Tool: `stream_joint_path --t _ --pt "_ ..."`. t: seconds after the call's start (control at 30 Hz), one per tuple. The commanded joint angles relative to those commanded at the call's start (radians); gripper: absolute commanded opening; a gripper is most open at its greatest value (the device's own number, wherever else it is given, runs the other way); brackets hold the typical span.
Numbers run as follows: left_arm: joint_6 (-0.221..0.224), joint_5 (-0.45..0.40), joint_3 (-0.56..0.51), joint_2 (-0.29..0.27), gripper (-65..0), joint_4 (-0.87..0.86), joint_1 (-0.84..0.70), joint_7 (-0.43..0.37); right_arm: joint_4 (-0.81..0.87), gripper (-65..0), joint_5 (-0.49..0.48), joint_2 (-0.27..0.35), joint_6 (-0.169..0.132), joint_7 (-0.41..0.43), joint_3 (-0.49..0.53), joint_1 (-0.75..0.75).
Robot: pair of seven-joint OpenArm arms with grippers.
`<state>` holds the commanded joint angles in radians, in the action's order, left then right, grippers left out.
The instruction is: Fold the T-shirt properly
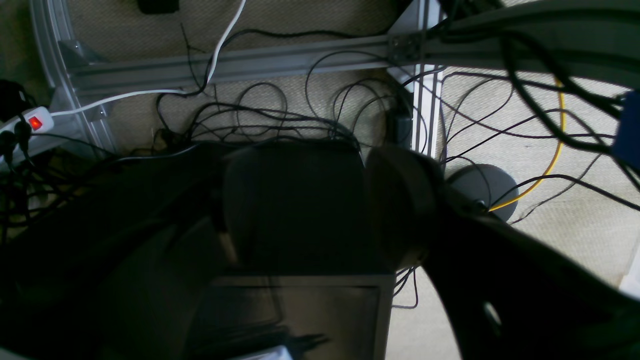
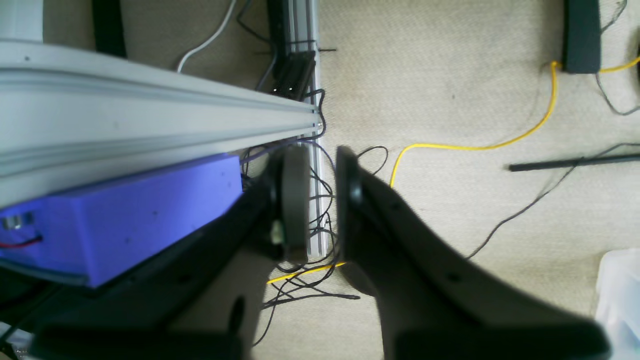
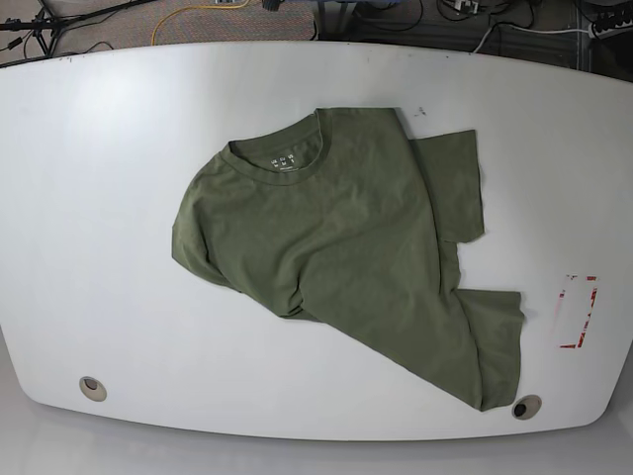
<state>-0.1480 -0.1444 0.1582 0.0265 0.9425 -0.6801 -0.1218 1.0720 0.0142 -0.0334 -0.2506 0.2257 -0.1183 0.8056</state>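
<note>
Olive-green short-sleeved T-shirt (image 3: 346,218), skewed on white round-cornered counter (image 3: 99,247), likely awaiting spreading. Black left pincer (image 1: 320,210): fingers apart, empty. Black right pincer (image 2: 321,200): nearly closed, slim gap, empty. Both face cabling, away from T-shirt.

The fine print inside the collar (image 3: 284,159) is too small to read, and both wrist views blur the jaws.

Small pale print stands inside the ribbed collar of the olive-green cotton T-shirt (image 3: 346,218), but its characters are too small to read. The red marks (image 3: 590,312) on the white, round-cornered tabletop (image 3: 119,237) form no legible word or number either.
</note>
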Motion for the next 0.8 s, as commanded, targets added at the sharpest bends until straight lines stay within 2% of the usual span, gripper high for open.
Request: stream_joint_path --t 0.17,0.23,0.43,0.5,0.8 --pt "-0.006 0.002 -0.001 -0.007 -30.7 0.028 -0.029 -0.014 0.032 -56.4 -0.001 0.0 -0.011 0.004 0.002 0.028" --pt "-0.019 0.001 0.001 -0.009 -30.6 0.042 -0.044 -0.017 0.055 -56.4 -0.002 0.005 -0.024 0.009 -0.004 0.043" --pt "-0.101 0.001 -0.001 -0.012 -30.1 0.084 -0.09 -0.048 0.152 -56.4 -0.001 0.019 -0.061 0.022 -0.022 0.092" --pt "-0.143 0.011 0.001 -0.018 -30.3 0.132 -0.141 -0.087 0.294 -56.7 -0.005 0.03 -0.047 0.011 -0.02 0.158" --pt "-0.122 0.016 0.004 -0.013 -30.4 0.215 -0.207 -0.104 0.423 -56.8 -0.006 0.033 -0.04 0.009 -0.021 0.226"
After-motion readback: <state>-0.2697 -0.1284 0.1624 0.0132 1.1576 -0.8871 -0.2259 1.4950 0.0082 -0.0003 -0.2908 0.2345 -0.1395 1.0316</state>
